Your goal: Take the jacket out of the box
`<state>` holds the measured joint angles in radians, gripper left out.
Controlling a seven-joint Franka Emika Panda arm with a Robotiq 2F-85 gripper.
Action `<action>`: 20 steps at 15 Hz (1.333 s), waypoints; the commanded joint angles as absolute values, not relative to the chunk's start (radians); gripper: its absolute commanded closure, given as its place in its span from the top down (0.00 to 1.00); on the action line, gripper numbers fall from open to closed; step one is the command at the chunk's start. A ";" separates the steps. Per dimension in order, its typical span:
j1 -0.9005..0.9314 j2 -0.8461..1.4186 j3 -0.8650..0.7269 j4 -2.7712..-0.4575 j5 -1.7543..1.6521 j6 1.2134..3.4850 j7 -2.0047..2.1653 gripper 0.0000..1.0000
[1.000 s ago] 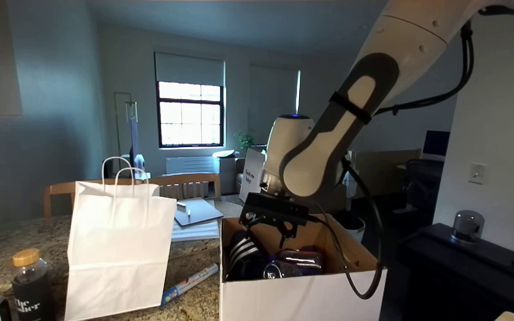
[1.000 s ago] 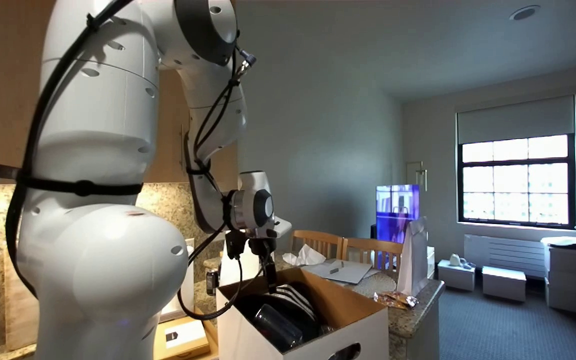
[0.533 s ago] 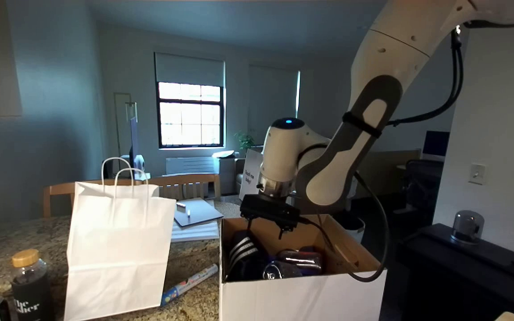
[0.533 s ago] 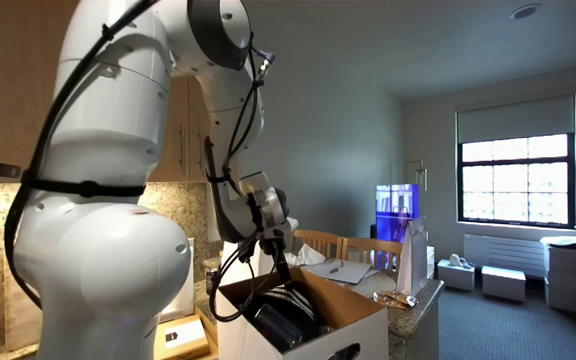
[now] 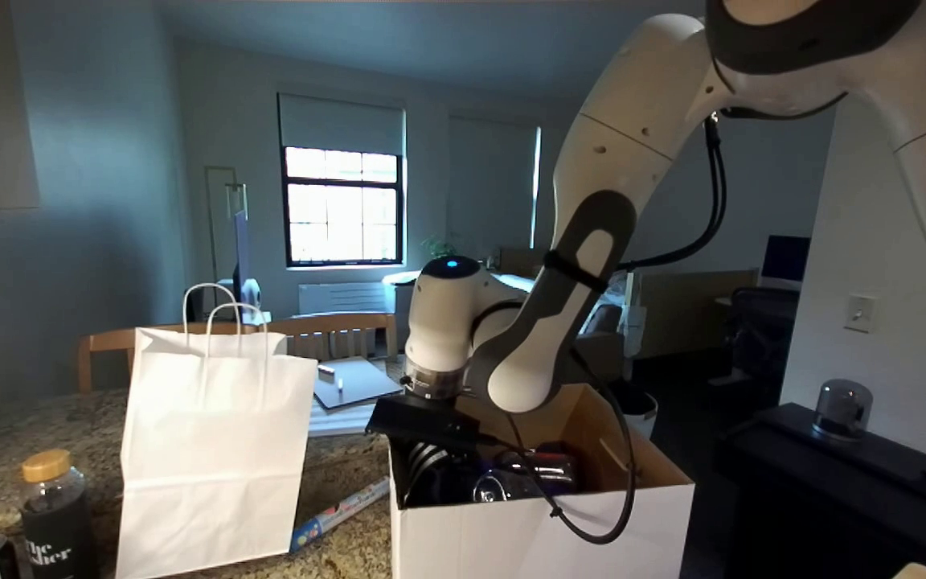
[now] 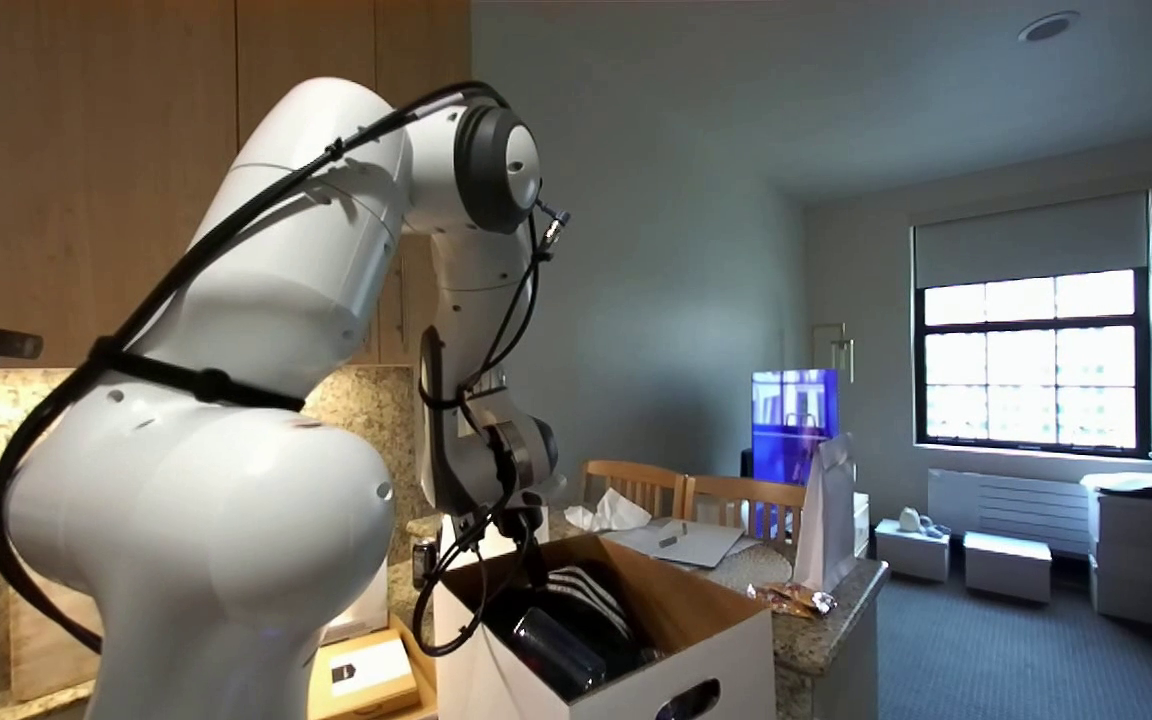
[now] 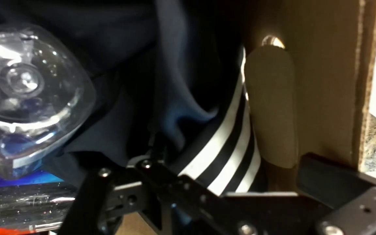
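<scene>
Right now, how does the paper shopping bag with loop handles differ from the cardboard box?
Handles: the paper shopping bag has loops on top; the cardboard box has a cut-out hand hole.
Shape: the bag stands taller than wide; the box looks wider than the bag.
Contents: the box holds a black striped jacket; the bag's inside is hidden.
Both are white outside.

Jacket [image 7: 215,143], black with white stripes; box [image 5: 543,535], white outside, brown inside; paper bag [image 5: 214,450] at left, plain white; bottle cap [image 5: 47,465], tan; countertop [image 5: 350,462], mottled brown
</scene>
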<state>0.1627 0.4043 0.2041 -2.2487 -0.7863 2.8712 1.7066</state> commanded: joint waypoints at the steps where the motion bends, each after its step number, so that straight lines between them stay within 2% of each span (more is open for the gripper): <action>1: 0.163 0.404 0.204 -2.249 -0.786 2.871 1.707 1.00; 8: 0.067 0.360 0.177 -2.294 -0.753 2.996 1.703 1.00; 13: -0.096 0.396 0.250 -2.321 -0.697 3.169 1.641 1.00; 14: -0.054 0.406 0.211 -2.346 -0.535 3.230 1.508 1.00; 15: -0.173 0.447 0.311 -2.326 -0.641 3.240 1.589 1.00; 20: -0.277 0.564 0.399 -2.275 -0.691 3.351 1.521 1.00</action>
